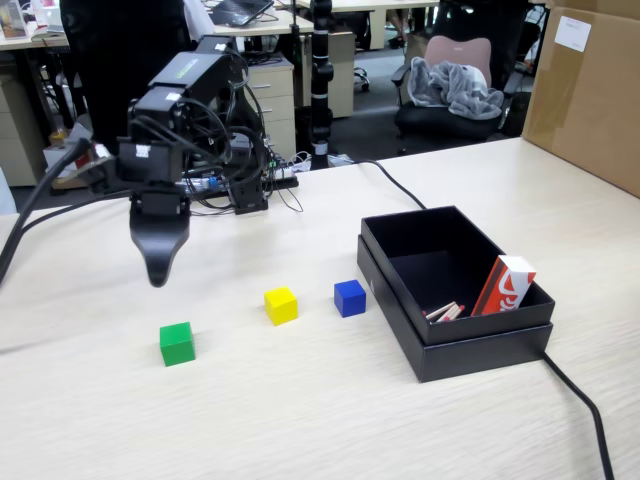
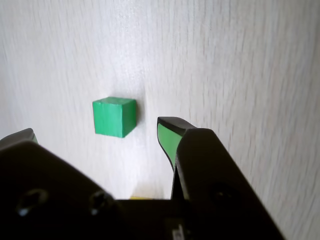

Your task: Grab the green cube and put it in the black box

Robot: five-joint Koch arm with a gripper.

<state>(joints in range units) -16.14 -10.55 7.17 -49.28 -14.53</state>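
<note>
The green cube (image 1: 177, 343) sits on the pale wooden table at the left in the fixed view. My gripper (image 1: 158, 274) hangs in the air above and slightly behind it, pointing down. In the wrist view the green cube (image 2: 114, 116) lies just beyond the gripper (image 2: 96, 130), whose green-lined fingertips (image 2: 167, 131) stand wide apart with nothing between them. The black box (image 1: 470, 350) stands to the right, far from the gripper.
A yellow cube (image 1: 281, 305) and a blue cube (image 1: 350, 298) lie between the green cube and the box. A red-and-white pack (image 1: 503, 286) leans inside the box. A black cable (image 1: 575, 395) runs past the box. A cardboard box (image 1: 590, 95) stands at the back right.
</note>
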